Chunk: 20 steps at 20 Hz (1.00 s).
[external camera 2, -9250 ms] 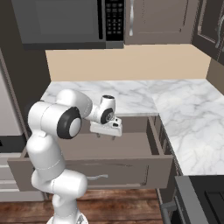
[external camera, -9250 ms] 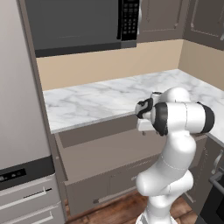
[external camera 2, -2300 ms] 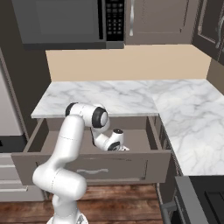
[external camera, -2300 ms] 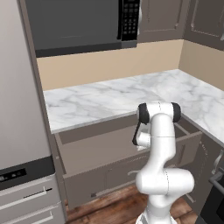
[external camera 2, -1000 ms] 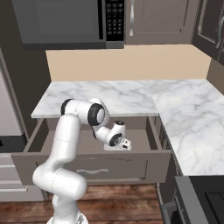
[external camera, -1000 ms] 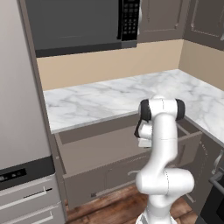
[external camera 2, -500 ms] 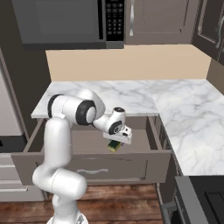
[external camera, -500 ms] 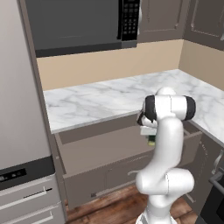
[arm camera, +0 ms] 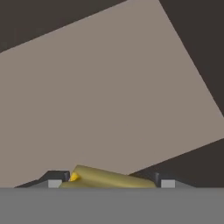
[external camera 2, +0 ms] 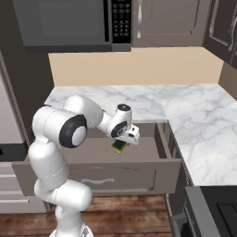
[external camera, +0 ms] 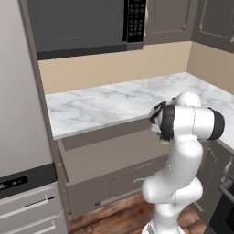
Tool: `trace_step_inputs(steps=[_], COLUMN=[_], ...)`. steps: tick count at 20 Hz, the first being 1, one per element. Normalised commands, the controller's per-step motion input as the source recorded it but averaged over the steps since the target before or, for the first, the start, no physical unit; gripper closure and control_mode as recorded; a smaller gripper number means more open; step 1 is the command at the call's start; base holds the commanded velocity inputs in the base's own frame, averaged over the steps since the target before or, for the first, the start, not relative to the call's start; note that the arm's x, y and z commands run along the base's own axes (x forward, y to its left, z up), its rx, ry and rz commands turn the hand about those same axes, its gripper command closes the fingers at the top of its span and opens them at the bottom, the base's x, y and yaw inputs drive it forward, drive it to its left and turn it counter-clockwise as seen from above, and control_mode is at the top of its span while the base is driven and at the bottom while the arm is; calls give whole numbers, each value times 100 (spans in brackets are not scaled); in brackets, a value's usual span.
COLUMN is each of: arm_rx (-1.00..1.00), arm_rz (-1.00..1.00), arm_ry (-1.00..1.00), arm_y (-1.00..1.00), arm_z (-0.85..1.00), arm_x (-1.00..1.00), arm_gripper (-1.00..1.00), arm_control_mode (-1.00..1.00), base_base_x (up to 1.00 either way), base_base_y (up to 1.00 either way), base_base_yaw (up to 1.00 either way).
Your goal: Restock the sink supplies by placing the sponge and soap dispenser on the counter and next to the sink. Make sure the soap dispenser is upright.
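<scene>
My gripper (external camera 2: pixel 121 144) is shut on the sponge (external camera 2: pixel 119 147), a small yellow block with a dark green layer, and holds it in the air over the open drawer (external camera 2: pixel 94 172). In the hand view the sponge (arm camera: pixel 109 178) lies across between the two fingertips (arm camera: pixel 55 182), above the drawer's bare floor. From the left base view the sponge (external camera: pixel 163 139) peeks out under the hand, just in front of the white marble counter (external camera: pixel 103 106). The soap dispenser and the sink are out of view.
The drawer (external camera: pixel 111 153) stands pulled out below the counter (external camera 2: pixel 150 100), which turns a corner to the right. A microwave (external camera 2: pixel 69 22) and dark cabinets hang above. A fridge (external camera: pixel 20 114) stands at the left.
The hand has risen from low inside the drawer to about counter height, lifting the sponge with it, and the arm has swung outward.
</scene>
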Motion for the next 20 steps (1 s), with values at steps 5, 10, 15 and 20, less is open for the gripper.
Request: trace_step_inputs(steps=[5, 10, 15, 20], arm_rx=[0, 0, 0, -1], arm_rz=[-5, -8, -11, -8], arm_ry=[-16, -11, 0, 6], arm_y=[0, 0, 0, 5], arm_z=[79, 64, 40, 1], arm_x=[-60, -61, -32, -1], arm_gripper=[100, 100, 100, 100], arm_control_mode=[-100, -100, -100, -100], base_base_x=[0, 0, 0, 0], base_base_y=[0, 0, 0, 0], base_base_yaw=[0, 0, 0, 0])
